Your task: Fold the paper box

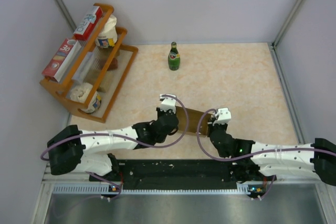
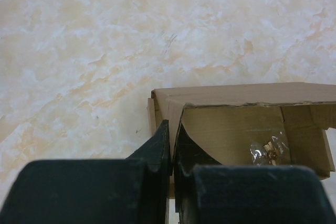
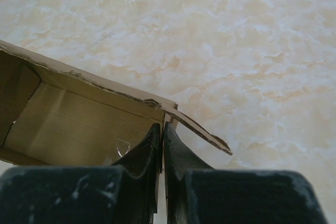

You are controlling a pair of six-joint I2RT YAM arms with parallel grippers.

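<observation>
The box (image 1: 194, 120), plain brown cardboard, sits on the surface (image 1: 236, 77) at lower centre of the top view. It lies between the two arms and well below the green bottle (image 1: 174, 57).

The left claw (image 1: 176, 118) is closed on the box's left end. In the left wrist view, this claw (image 2: 171, 135) has its black fingers (image 2: 157, 148) pressed together over the thin end wall. The box (image 2: 236, 129) opens toward the camera at lower right of that frame. Something small, clear and shiny (image 2: 266, 151) lies inside; what it is cannot be told.

The right claw (image 1: 212, 128) is closed on the box's right end. In the right wrist view, this claw (image 3: 162, 129) pinches the wall at the box's corner, and the open box (image 3: 79, 124) fills the lower left of the frame. A thin flap (image 3: 199, 128) sticks out from that corner toward the right, tilted over the marbled surface (image 3: 252, 51).

A wooden rack (image 1: 113, 95) with red-and-white packages and tubs stands at upper left of the top view, well apart from the box.
</observation>
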